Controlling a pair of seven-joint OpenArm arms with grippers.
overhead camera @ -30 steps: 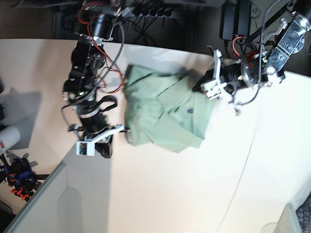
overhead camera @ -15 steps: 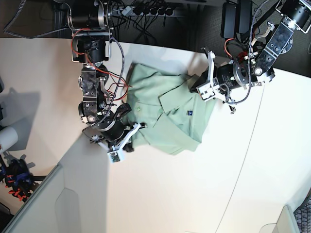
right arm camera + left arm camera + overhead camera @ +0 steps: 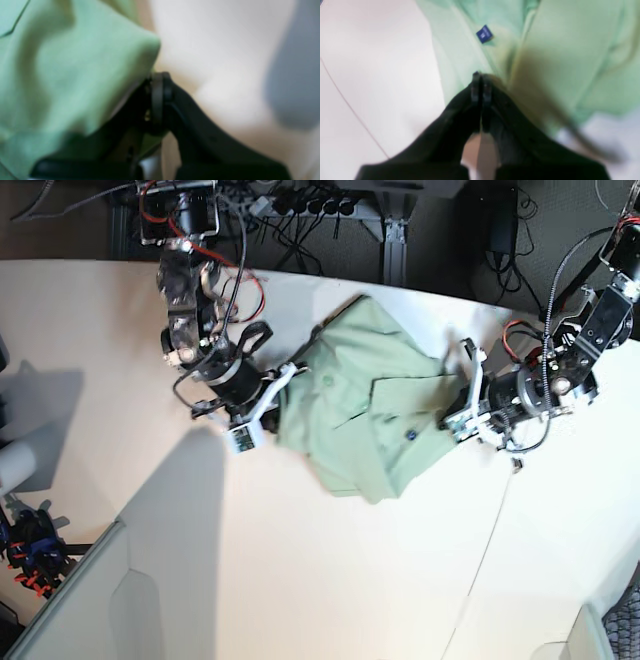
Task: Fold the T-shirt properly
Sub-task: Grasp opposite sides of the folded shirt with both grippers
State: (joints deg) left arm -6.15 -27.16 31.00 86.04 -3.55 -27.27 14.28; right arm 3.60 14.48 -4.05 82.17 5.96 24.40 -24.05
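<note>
The pale mint-green shirt [image 3: 370, 395] lies bunched on the white table, its tiny blue tag [image 3: 409, 435] near its right side. My left gripper [image 3: 452, 412] is at the shirt's right edge. In the left wrist view it [image 3: 480, 75] is shut, tips pinched into the fabric [image 3: 557, 50] just below the tag [image 3: 484, 34]. My right gripper [image 3: 283, 383] is at the shirt's left edge. The right wrist view shows it [image 3: 158, 77] shut, with green cloth [image 3: 62, 75] draped over one finger and caught between the jaws.
The white table [image 3: 300, 580] carries a thin seam line [image 3: 490, 530] on its right half. Cables and a power strip [image 3: 300, 200] run behind the back edge. A white roll [image 3: 15, 465] and an orange-and-black clamp [image 3: 30, 550] sit at the far left.
Both arms have moved right across the table and the shirt has gone with them, turning and bunching narrower. The arm on the base view's left sank toward the back; the other dropped lower.
</note>
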